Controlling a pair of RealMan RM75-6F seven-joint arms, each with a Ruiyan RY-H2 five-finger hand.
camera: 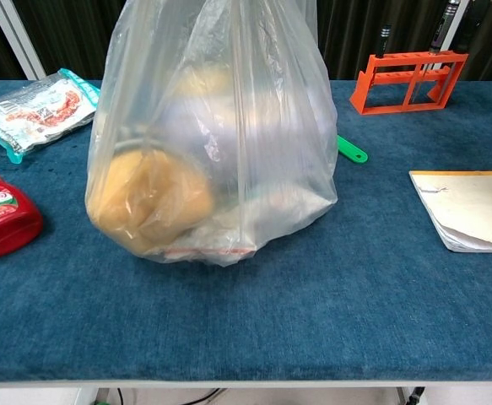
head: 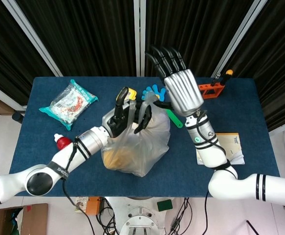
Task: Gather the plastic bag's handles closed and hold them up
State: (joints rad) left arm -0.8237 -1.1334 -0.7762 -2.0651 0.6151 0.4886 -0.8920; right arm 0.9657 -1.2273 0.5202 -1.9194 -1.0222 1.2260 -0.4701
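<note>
The clear plastic bag (head: 141, 143) stands in the middle of the table with a round orange-brown lump (camera: 148, 202) and pale items inside. In the chest view the bag (camera: 229, 110) fills the centre and its top runs out of frame. My left hand (head: 128, 114) grips the gathered handles at the bag's top, fingers curled around the plastic. My right hand (head: 182, 89) is raised just right of the bag's top, its back to the camera and its fingers spread straight, holding nothing. Neither hand shows in the chest view.
A snack packet (head: 68, 103) lies far left, with a red sauce bottle (head: 62, 143) nearer the front. An orange rack (head: 211, 90) stands at the back right and a notepad (head: 225, 148) lies at the right. A blue-and-green tool (head: 154, 92) lies behind the bag.
</note>
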